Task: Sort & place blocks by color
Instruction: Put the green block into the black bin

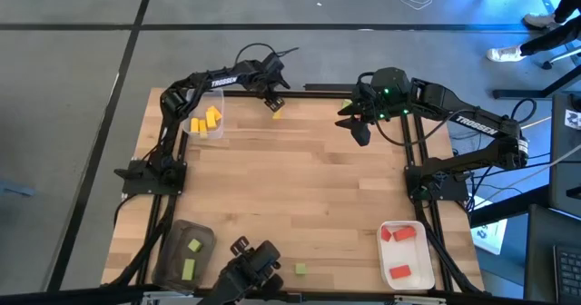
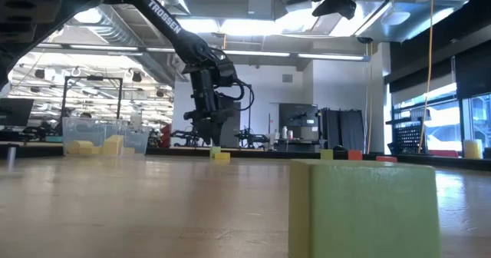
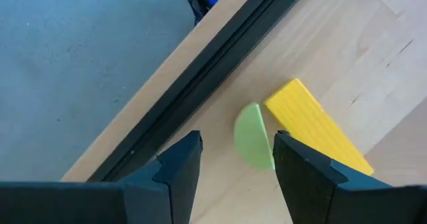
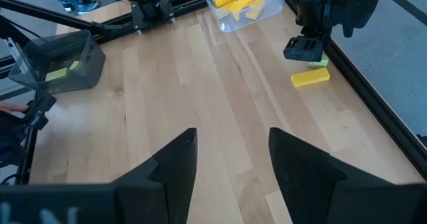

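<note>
Pale wooden planks form the counter (image 1: 309, 178) on which the sorting is set out. The left gripper (image 1: 275, 99) is poised at the far edge, its fingers (image 3: 177, 167) partly open and empty above a flat yellow rectangular block (image 3: 320, 131) and a small light-green block with a rounded edge (image 3: 253, 136), the two lying touching beside the black frame rail (image 3: 220, 71). The right gripper (image 1: 361, 128) is held raised near the far right of the counter, its fingers (image 4: 175, 159) likewise apart and empty.

Sorted pieces are seen in three containers: yellow blocks in the clear plastic tray (image 1: 204, 134) at the far left, light-green blocks in the dark tray (image 1: 172, 250) at the near left, and red blocks in the white tray (image 1: 427, 260) at the near right. One stray light-green cube (image 1: 300, 269) remains on the counter at the near edge.

The step in hand is judged to be a pick of one of the paired blocks by the left arm. For the next move, the fingers would need to be lowered around a single block and closed without the touching neighbour being caught, after which that block would be carried to the tray of its colour.
</note>
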`<state>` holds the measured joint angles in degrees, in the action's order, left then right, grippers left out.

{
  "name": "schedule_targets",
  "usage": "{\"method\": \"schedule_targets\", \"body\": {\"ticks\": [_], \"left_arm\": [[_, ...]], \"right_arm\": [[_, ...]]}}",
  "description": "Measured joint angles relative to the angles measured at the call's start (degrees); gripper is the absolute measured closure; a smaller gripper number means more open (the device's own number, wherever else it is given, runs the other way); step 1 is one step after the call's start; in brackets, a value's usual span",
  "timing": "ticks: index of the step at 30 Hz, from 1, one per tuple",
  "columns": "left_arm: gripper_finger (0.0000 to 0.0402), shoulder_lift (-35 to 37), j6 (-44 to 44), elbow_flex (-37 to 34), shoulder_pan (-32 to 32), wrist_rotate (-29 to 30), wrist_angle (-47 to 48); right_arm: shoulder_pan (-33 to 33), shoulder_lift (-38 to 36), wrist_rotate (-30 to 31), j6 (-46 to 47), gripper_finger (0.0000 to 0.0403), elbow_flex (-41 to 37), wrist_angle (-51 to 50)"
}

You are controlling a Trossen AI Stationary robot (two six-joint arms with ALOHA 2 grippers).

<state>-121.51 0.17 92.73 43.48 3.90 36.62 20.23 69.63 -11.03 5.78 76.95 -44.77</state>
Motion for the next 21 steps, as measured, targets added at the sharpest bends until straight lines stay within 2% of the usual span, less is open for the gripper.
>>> {"method": "schedule_targets", "body": {"ticks": [7, 21], "left_arm": [[0.0225, -2.61, -0.73, -0.04, -0.55, -0.99, -0.04], [0.0231, -3.98, 1.92, -0.07, -1.42, 3.54, -2.97]], "right_arm": [[0.02, 0.0, -0.02, 0.15, 0.0218, 0.0, 0.02], [0.01, 0.0, -0.04, 0.16, 0.0218, 0.0, 0.3]]}}
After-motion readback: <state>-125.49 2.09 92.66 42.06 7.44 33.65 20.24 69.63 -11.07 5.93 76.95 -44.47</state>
